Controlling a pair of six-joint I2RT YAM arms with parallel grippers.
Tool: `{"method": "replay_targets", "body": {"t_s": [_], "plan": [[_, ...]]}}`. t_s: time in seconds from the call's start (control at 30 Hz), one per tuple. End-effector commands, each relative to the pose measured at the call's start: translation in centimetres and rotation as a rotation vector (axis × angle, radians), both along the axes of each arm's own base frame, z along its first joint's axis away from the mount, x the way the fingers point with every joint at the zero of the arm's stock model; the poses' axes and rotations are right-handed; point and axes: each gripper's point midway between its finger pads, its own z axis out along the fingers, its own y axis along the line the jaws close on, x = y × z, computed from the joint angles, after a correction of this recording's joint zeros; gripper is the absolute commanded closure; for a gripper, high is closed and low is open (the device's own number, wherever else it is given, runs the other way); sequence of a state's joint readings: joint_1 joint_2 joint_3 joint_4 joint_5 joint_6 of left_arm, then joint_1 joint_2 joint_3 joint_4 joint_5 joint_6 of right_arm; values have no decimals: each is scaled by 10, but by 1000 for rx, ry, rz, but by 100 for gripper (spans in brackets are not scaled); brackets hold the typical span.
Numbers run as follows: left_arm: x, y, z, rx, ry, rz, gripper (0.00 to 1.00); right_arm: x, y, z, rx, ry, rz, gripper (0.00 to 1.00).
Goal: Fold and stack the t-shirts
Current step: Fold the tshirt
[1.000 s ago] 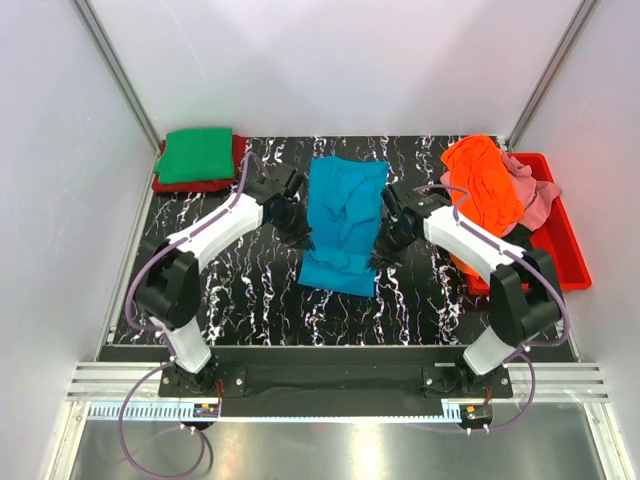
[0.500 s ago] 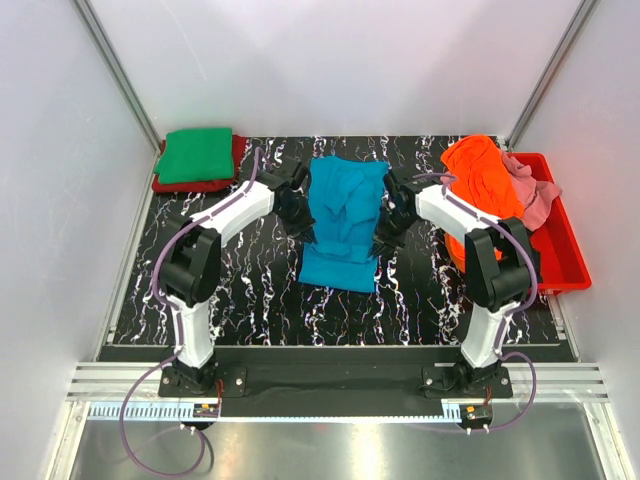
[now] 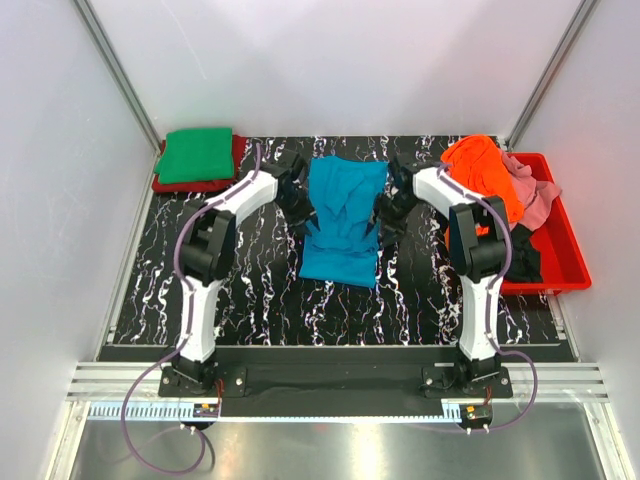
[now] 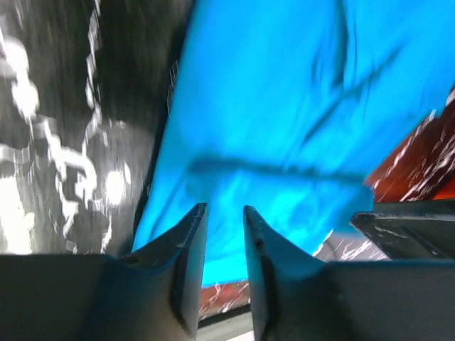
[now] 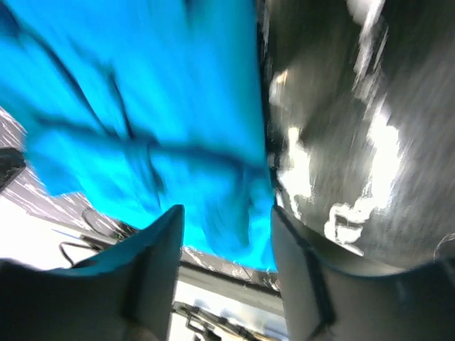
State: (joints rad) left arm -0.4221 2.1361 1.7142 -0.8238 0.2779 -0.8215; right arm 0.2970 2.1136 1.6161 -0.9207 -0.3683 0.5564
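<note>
A teal blue t-shirt (image 3: 340,222) lies crumpled lengthwise in the middle of the black marbled table (image 3: 250,290). My left gripper (image 3: 303,215) hangs at the shirt's left edge and my right gripper (image 3: 383,220) at its right edge. In the left wrist view the left gripper (image 4: 225,211) is open by a narrow gap, with the teal cloth (image 4: 298,106) below and nothing between the fingers. The right gripper (image 5: 226,212) stands wider open over the shirt's edge (image 5: 142,128), also holding nothing. A folded green t-shirt (image 3: 195,154) rests on a red one (image 3: 165,184) at the back left.
A red plastic bin (image 3: 562,250) stands at the right edge. An orange t-shirt (image 3: 480,175) hangs over its left rim, with a pink one (image 3: 532,195) and a black one (image 3: 520,265) inside. White walls close the table on three sides.
Both grippers have gone from shut to open and let go of the teal shirt. Both arms have moved toward the back along the shirt's edges.
</note>
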Motion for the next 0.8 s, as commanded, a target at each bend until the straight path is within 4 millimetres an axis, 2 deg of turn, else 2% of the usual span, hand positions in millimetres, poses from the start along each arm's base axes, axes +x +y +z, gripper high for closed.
{"method": "replay_targets", "body": {"t_s": [0.0,0.03,0.07,0.17,0.27,0.3,0.33,0.4,0.43,0.47,0.5,0.53,0.6,0.7,0.77], "plan": [[27,0,7,-76,3,54,63,35,-15,17,28,-50,2,35],[35,-1,18,-87,-23,59,55,41,-19,16,19,-51,0,34],[39,2,23,-86,-36,67,52,53,-21,30,15,-93,-1,33],[45,17,46,-64,-101,85,48,54,-29,54,-18,-140,14,32],[34,38,55,-33,-119,96,47,39,-23,76,-10,-178,37,32],[30,45,53,-21,-117,98,46,34,-21,79,-20,-188,55,32],[20,53,45,4,-100,98,46,22,-7,87,-21,-208,97,32],[9,60,50,18,-119,83,46,4,1,81,-52,-196,148,34],[-2,64,40,35,-99,81,46,-9,17,80,-56,-196,198,34],[-7,67,47,33,-118,82,46,-17,19,73,-67,-175,214,34],[-12,69,45,36,-115,81,47,-22,23,68,-69,-160,227,35],[-20,73,38,49,-99,79,47,-26,27,60,-69,-141,235,36],[-27,76,44,51,-113,81,47,-33,33,50,-77,-119,257,39],[-42,80,42,52,-100,80,47,-37,43,30,-101,-85,311,40],[-47,81,43,54,-99,79,47,-36,47,26,-113,-80,327,41]]}}
